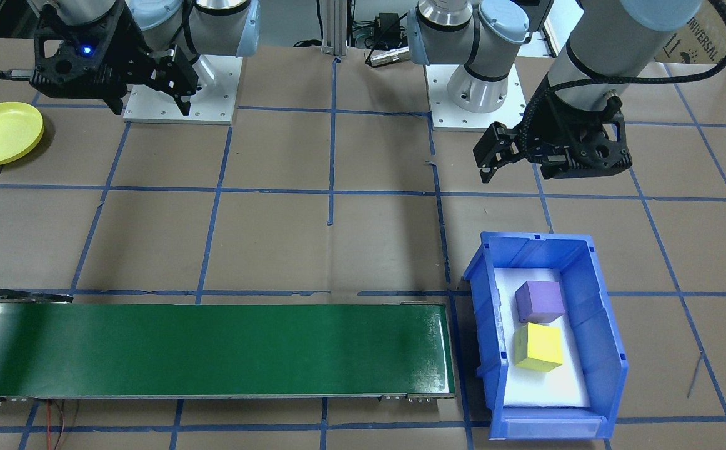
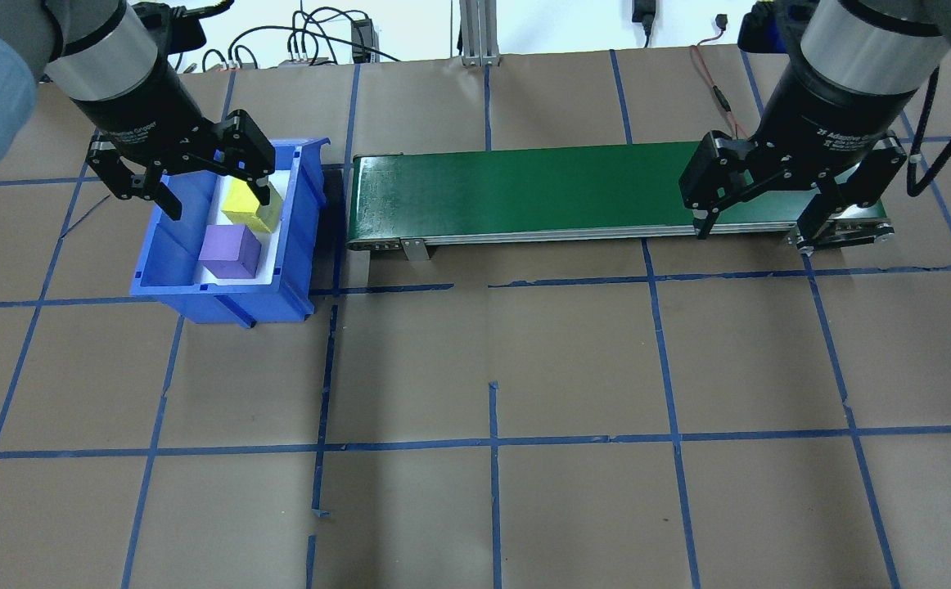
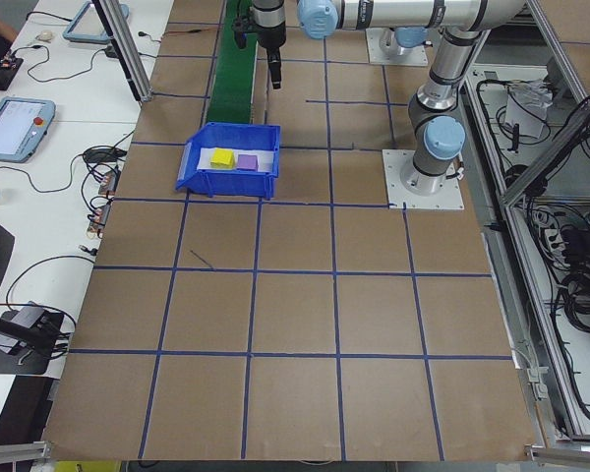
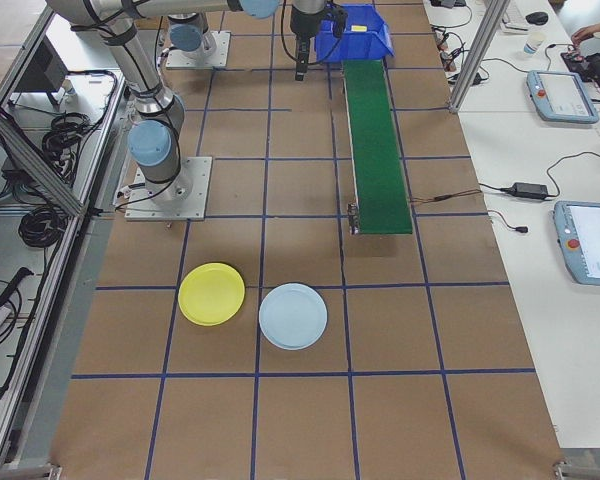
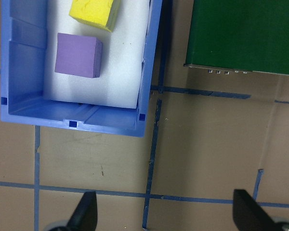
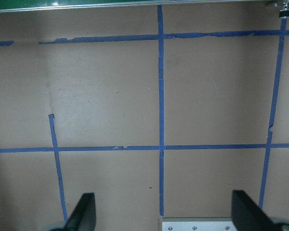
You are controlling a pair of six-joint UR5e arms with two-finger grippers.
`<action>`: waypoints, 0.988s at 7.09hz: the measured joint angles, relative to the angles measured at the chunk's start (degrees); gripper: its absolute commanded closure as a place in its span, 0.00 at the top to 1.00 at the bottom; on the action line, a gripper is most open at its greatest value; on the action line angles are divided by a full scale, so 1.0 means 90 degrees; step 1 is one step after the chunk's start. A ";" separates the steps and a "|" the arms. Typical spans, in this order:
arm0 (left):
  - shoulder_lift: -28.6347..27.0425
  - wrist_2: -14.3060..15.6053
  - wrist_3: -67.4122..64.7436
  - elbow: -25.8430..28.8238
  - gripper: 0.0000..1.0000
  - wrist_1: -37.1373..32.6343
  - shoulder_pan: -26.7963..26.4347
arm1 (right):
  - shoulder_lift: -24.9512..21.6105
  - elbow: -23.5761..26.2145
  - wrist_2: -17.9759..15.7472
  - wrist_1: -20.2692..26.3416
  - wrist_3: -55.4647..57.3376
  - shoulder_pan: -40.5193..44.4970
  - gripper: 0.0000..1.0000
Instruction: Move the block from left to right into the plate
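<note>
The purple block point(image 1: 540, 301) and the yellow block point(image 1: 538, 347) sit side by side, touching or nearly so, on the white liner of a blue bin point(image 1: 600, 325) near the table's point(image 1: 363, 244) left end, on the operators' side. In the overhead view the yellow block lies farther from the robot and the purple one nearer. Neither block is held.

The left hand point(image 2: 189, 176) hangs beside the bin, on its robot side, well clear of the blocks, its two fingers spread wide and empty. The left arm reaches out from its base plate with the wrist turned so that the fingers point downward; its wrist camera looks straight down on the bin's near wall, both blocks and a corner of the belt.

A green conveyor belt point(image 1: 213, 350) runs along the operators' edge of the table, from just beside the bin toward the right end.

The right hand point(image 2: 758, 192) hovers near the belt's right end, on the robot's side of it, fingers also spread apart and holding nothing. Its wrist camera shows only brown table with blue tape lines below, the belt's edge at the top of that view, and the edge of a white base plate and the two fingertips point(image 6: 84, 211) far apart at the bottom.

The yellow plate point(image 4: 212, 293) rests on the table beyond the belt's right end, toward the robot's side, with a light blue plate point(image 4: 293, 315) just beside it, apart from it.
</note>
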 measured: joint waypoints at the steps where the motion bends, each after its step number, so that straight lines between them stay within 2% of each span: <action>1: 0.0000 -0.0001 0.0001 -0.0022 1.00 0.0002 -0.0002 | 0.0000 -0.0001 0.0001 -0.0002 -0.0005 0.0000 1.00; 4: -0.0048 -0.0027 0.0074 -0.0196 1.00 0.0242 0.0113 | -0.0008 -0.0009 0.0008 -0.0115 -0.0015 0.0000 1.00; 6: -0.0225 -0.0065 0.1010 -0.0432 1.00 0.0518 0.0599 | -0.0010 -0.0010 0.0011 -0.0192 -0.0011 0.0000 1.00; 7: -0.0526 -0.0060 0.1524 -0.0526 1.00 0.0770 0.0746 | -0.0010 -0.0010 0.0015 -0.0200 -0.0010 0.0000 1.00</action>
